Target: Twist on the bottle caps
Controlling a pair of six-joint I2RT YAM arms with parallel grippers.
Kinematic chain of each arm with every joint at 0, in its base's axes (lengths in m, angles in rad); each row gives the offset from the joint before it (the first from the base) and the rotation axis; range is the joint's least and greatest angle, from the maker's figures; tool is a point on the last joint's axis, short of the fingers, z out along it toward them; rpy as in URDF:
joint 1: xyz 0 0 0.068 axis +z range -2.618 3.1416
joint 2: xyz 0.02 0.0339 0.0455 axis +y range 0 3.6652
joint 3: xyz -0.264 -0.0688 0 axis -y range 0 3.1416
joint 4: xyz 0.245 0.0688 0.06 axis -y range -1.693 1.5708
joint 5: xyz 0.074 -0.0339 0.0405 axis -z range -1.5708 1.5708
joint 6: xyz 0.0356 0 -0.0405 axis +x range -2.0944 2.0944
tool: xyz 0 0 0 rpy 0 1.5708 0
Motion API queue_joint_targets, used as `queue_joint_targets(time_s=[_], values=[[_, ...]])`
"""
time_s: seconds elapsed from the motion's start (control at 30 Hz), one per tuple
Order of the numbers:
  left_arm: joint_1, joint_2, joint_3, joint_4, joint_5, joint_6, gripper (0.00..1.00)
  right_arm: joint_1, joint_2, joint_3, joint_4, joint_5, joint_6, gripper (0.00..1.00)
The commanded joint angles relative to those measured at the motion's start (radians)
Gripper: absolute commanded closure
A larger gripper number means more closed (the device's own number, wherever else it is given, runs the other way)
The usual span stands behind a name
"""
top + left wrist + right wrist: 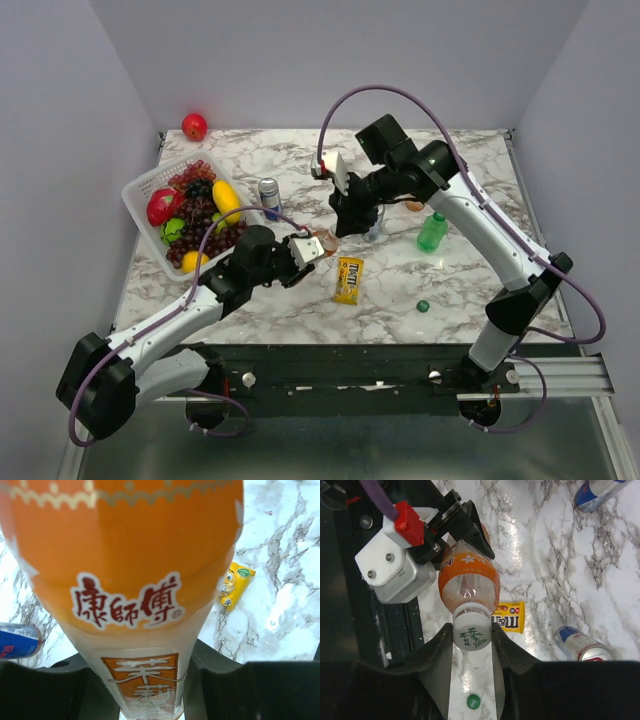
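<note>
My left gripper [303, 251] is shut on the lower body of an orange-label bottle [322, 241] and holds it tilted above the table; the bottle fills the left wrist view [135, 580], and black fingers [215, 675] press both its sides. In the right wrist view a white cap [472, 634] sits on the neck of this bottle [468, 577], and my right gripper [472, 630] is shut on the cap. My right gripper [348, 222] is just beyond the bottle. A green bottle [432, 232] stands at the right. A green cap [423, 306] lies loose, also below the fingers [473, 701].
A yellow candy packet [348, 280] lies under the bottle. A blue can [269, 197] stands beside a white basket [138, 185] of fruit. Another can [582, 645] stands near the packet. An orange thing [413, 206] is partly hidden behind the right arm. A red apple [194, 126] sits far left.
</note>
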Motion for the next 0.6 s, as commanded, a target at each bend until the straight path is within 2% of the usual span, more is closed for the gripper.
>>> queue_joint_targets(time_s=[0.0,0.03,0.3,0.43,0.57], values=[[-0.033,-0.067,0.037,0.28,0.012,0.015,1.0,-0.001,0.086,0.012,-0.025,-0.012,0.176,0.9],[-0.036,-0.067,0.037,0.278,-0.02,0.016,1.0,-0.001,0.091,0.014,-0.023,0.011,0.226,1.0],[-0.055,-0.053,0.047,0.266,-0.166,0.05,1.0,-0.017,0.138,0.015,-0.029,0.04,0.444,1.0],[-0.062,-0.049,0.057,0.255,-0.181,0.056,1.0,-0.059,0.192,0.038,-0.038,-0.048,0.623,1.0],[-0.064,-0.041,0.064,0.238,-0.178,0.032,1.0,-0.067,0.212,0.055,-0.034,-0.059,0.642,1.0]])
